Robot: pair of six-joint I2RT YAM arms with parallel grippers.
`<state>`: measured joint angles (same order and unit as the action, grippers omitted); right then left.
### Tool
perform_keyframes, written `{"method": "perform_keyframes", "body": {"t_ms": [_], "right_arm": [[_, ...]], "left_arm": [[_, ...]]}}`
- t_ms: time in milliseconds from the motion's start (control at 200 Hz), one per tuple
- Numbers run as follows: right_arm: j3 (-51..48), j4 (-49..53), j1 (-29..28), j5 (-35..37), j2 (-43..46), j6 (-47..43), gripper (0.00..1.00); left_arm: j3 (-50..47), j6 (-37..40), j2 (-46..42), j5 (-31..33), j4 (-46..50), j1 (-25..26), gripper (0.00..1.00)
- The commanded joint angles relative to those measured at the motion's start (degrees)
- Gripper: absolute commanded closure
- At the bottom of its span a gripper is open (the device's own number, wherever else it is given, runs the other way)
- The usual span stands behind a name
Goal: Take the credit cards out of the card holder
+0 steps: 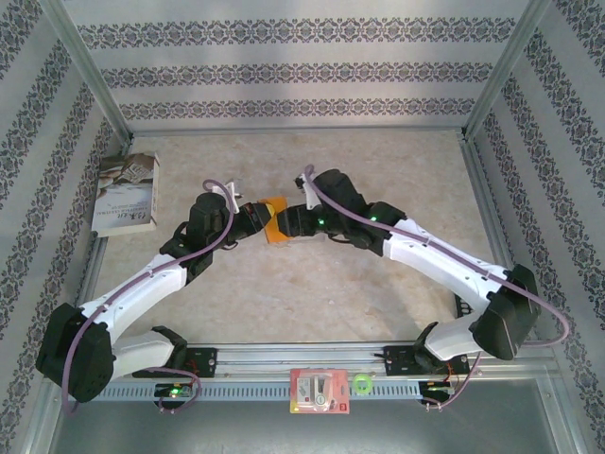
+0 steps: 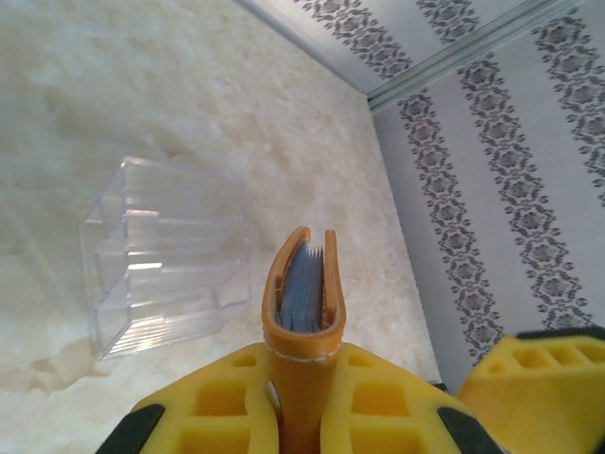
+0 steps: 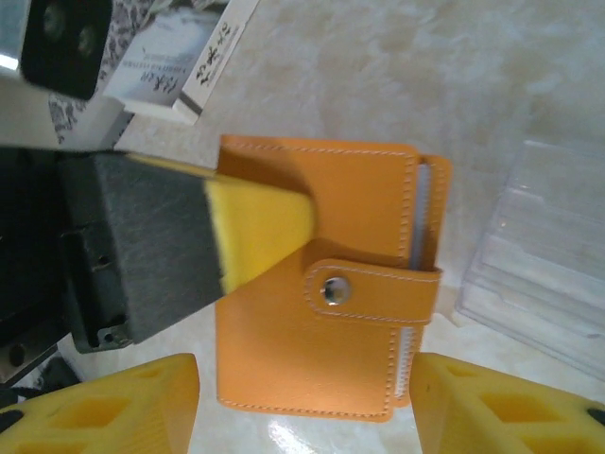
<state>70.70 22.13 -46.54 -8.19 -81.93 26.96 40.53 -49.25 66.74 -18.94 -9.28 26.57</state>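
One right-wrist detail: strap (image 3: 373, 291) snapped across card holder (image 3: 354, 203).

The card holder (image 1: 274, 225) is at mid-table — book (image 1: 128, 194) well to its left (tray (image 2: 161, 274) near the holder).

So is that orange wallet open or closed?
Closed. On the card holder the snap strap lies buttoned across the front, and the left tool grips it with both covers together.
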Motion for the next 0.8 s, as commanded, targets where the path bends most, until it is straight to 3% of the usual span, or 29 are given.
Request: {"method": "perform_keyframes", "body": {"t_ms": [0,485,610,794], "right_arm": [[2.0,1.7,-1.1,3.8,-2.6,-2.7,0.39],[7.4,3.8,-2.9,12.1,-9.6,-5.0,0.41],[8.1,4.6,-3.6,15.0,-10.6,-5.4,0.49],[8.6,4.5,-4.1,17.7,-10.9,-5.9,0.69]], "left_arm": [[2.4,-0.3,-1.3,1.0,1.3,0.7,1.00],[1.2,-2.3,-2.0,-1.4,-1.7,0.8,1.00],[1.2,-2.8,-2.0,-1.7,-1.9,0.7,1.00],[1.4,-3.0,-1.6,-2.2,-2.1,0.7,1.00]]}}
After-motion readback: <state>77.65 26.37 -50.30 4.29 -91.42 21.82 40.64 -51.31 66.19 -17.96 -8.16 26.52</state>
